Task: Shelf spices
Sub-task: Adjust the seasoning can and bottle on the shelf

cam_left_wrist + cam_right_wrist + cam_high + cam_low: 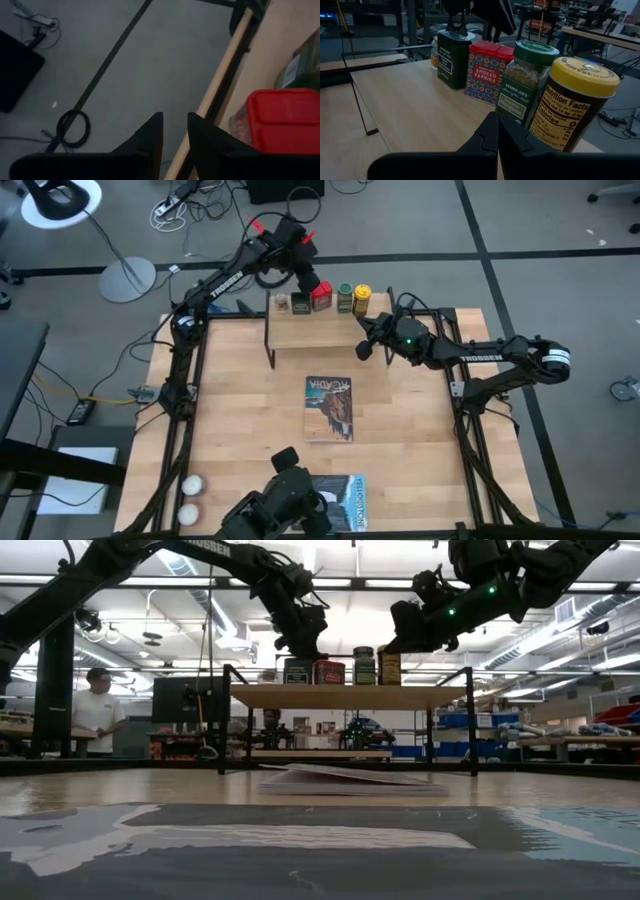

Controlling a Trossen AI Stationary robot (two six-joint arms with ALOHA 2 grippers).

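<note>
The shelf (312,332) stands at the table's far edge. Along its far side stand a tiny pale jar (282,302), a dark square tin (299,302), a red tin (321,298), a green jar (345,298) and a yellow-lidded jar (362,301), each on its base. My left gripper (308,280) hovers above and just behind the red tin (285,117). It is nearly shut, with a narrow slit between the fingers, and empty. My right gripper (365,348) is shut and empty over the shelf's right near corner, pointing at the row (487,70).
A book (329,408) lies flat at mid-table and another (345,500) at the near edge, beside a dark device (285,495). Two white balls (190,498) lie at the near left corner. A person (98,710) stands in the room beyond.
</note>
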